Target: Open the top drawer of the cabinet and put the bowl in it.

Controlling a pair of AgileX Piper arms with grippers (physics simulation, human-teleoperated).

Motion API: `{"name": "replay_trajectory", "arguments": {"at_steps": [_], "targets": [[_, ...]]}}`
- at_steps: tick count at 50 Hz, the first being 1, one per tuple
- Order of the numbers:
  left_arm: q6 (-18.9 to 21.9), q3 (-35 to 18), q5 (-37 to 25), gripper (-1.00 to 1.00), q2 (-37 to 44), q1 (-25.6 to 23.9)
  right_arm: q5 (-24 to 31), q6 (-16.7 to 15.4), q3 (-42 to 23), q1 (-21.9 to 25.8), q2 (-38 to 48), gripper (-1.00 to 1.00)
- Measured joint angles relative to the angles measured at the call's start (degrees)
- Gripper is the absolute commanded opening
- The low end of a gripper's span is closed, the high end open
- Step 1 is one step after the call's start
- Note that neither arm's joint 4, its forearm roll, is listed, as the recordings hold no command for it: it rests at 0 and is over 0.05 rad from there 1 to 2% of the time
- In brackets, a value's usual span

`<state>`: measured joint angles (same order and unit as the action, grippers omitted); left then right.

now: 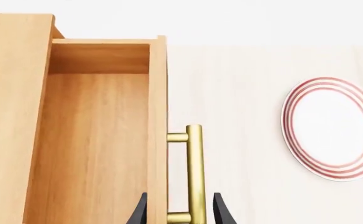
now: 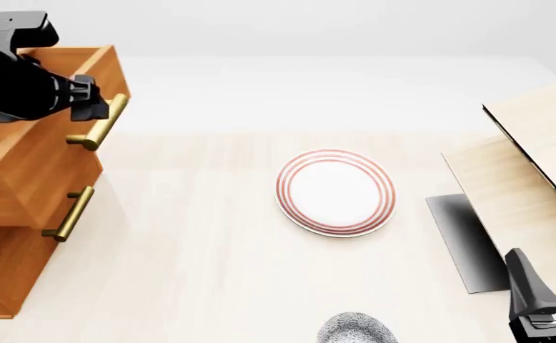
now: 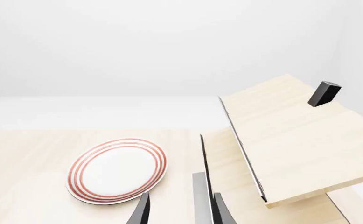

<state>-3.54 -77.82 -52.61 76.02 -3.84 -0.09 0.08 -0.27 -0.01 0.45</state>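
We found the top drawer [image 1: 94, 140] of the cabinet [image 2: 30, 214] drawn partly out, its bare wooden floor exposed in the left wrist view. The left gripper [image 1: 180, 210] sat at the drawer's brass handle [image 1: 194, 172], one finger on either side of the bar; whether the pads were pressing the bar or standing just clear of it we could not tell from that view, and the front view showed only the black arm meeting the handle. The right gripper [image 3: 180, 210] was low at the near right of the table, fingers a little apart and nothing between them. The bowl [image 2: 356, 329] stood at the near edge of the table, only its speckled rim showing in the front view, nearer the right gripper than the left, and well apart from the cabinet. The red-ringed plate [image 2: 336, 191] lay beyond the bowl, mid-table.

We judged the opening step to be in hand and not certainly finished. To do it well, the pull should run straight along the drawer's travel, with the bar kept deep between the fingers so it cannot slip off the tips, until the opening is plainly wider than the bowl. The left gripper should then release and move aside, leaving a clear path over the drawer front for the bowl
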Motion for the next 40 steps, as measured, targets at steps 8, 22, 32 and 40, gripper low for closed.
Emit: {"name": "replay_trajectory", "arguments": {"at_steps": [8, 22, 32, 40], "targets": [[0.5, -0.3, -0.4, 1.0, 0.3, -1.6, 0.0, 0.0, 0.0, 0.0, 0.0, 1.0], [0.9, -1.4, -0.9, 1.0, 1.8, -4.9, 0.0, 0.0, 0.0, 0.0, 0.0, 1.0], [1.0, -2.0, -1.0, 1.0, 2.4, -6.7, 0.0, 0.0, 0.0, 0.0, 0.0, 1.0], [1.1, -2.5, -1.3, 1.0, 2.8, -8.0, 0.0, 0.0, 0.0, 0.0, 0.0, 1.0]]}}
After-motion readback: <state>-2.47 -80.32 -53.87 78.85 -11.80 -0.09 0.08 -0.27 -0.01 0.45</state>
